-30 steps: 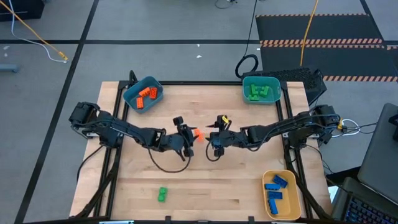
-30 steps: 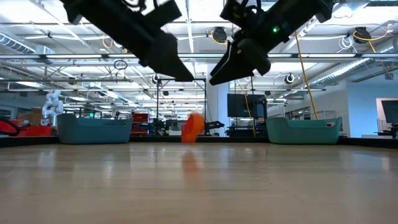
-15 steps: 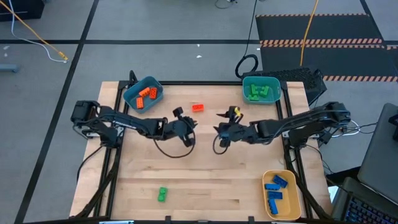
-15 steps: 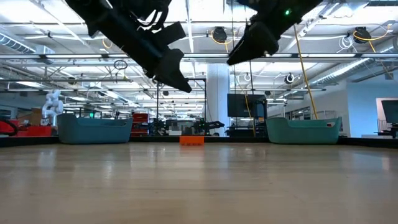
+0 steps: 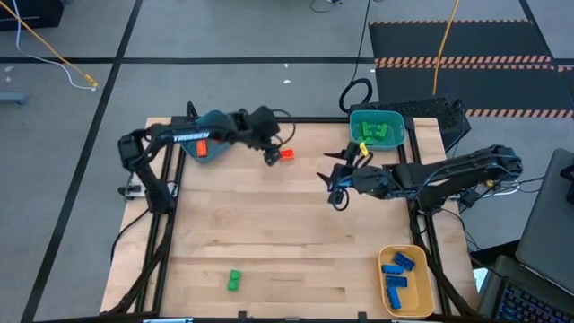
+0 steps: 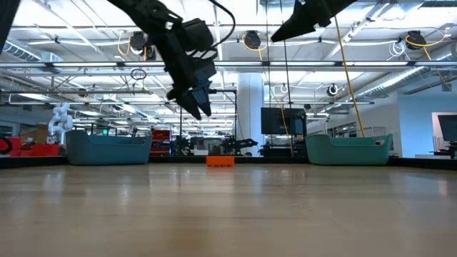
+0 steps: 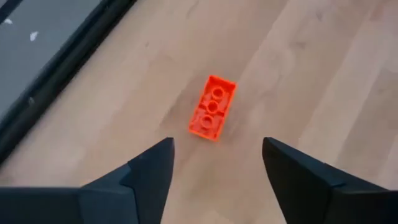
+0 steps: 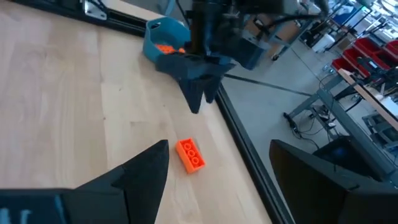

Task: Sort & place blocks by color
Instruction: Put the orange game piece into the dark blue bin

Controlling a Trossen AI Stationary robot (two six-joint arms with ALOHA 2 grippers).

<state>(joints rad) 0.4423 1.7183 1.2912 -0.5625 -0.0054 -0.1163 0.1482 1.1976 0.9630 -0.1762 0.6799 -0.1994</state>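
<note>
One orange block waits under the spread left end effector

Left end effector (image 5: 271,158) hovers with fingers apart, the orange block (image 5: 286,154) lying flat on the table (image 5: 269,242) just beside and below its tips. Best to centre over the block's short sides, descend straight, then pinch. Right end effector (image 5: 336,182), also spread and empty, hangs well apart.

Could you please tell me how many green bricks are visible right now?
At least 2: one loose green brick near the table's front edge, and several clustered in the far-right bin, too bunched to count.
</note>
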